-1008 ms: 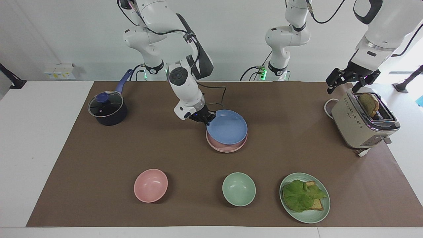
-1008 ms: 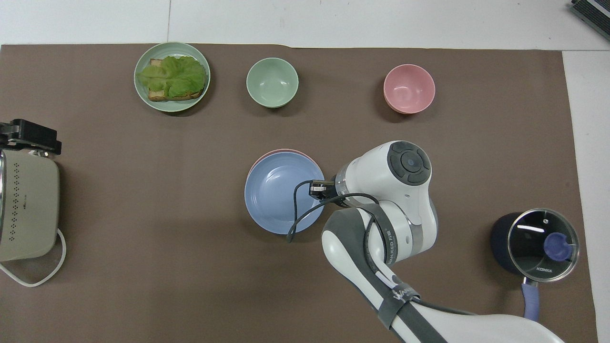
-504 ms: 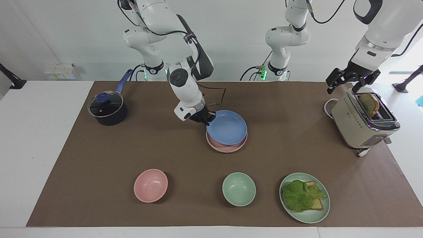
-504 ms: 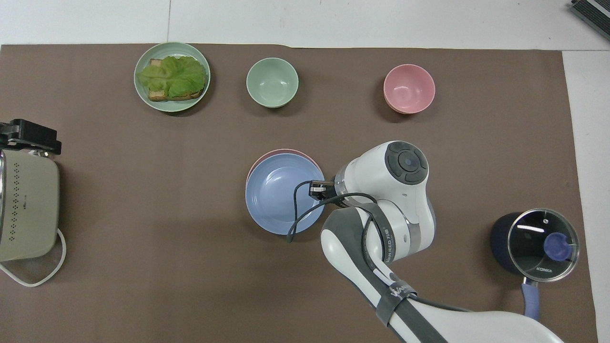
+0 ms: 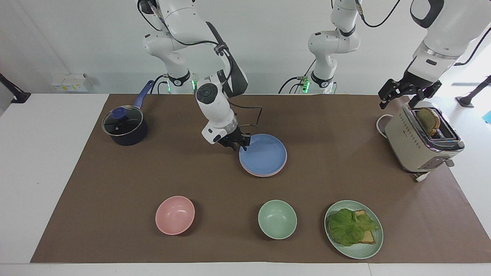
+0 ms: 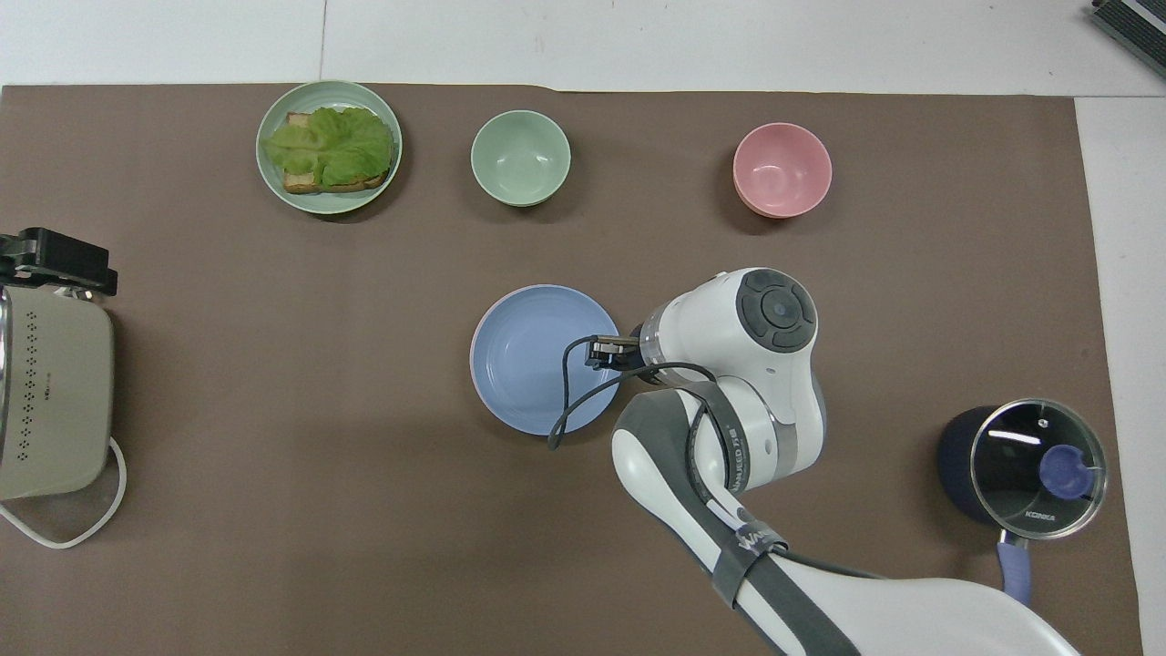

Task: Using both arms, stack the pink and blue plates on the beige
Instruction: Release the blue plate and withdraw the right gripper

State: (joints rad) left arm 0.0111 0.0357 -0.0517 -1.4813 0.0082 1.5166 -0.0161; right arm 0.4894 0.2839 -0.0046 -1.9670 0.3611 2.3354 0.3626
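**Blue on top of the stack**

Periwinkle blue matte, the round shallow plate [image 5: 263, 155] lay flat on the pale pink round plate [image 5: 264, 173], of which only a thin rim showed, at the middle of the brown table mat [image 5: 115, 184]. No beige plate could be made out under them. In the facing view my right gripper [image 5: 240, 143] stood at the blue plate's edge on the side toward the right arm's end; whether my fingers were parted or touched the rim I could not tell. My left gripper [image 5: 401, 96] waited, fingers spread, over the cream boxy toaster [image 5: 418, 143] with its slice of toast [image 5: 428, 120]. Farther from me sat a small deep pink bowl [image 5: 175, 215], a pale green bowl [image 5: 277, 219] and a pale green plate [image 5: 360, 251] with bread and lettuce. A dark lidded saucepan [image 5: 124, 126] stood toward the right arm's end.

From overhead, the blue plate [image 6: 544, 358] covered the pink one almost fully. My right gripper [image 6: 601, 351] lay at its edge, with a black cable [image 6: 569, 401] looping over the plate. My left gripper [image 6: 55, 260] showed just above the toaster [image 6: 50, 401].
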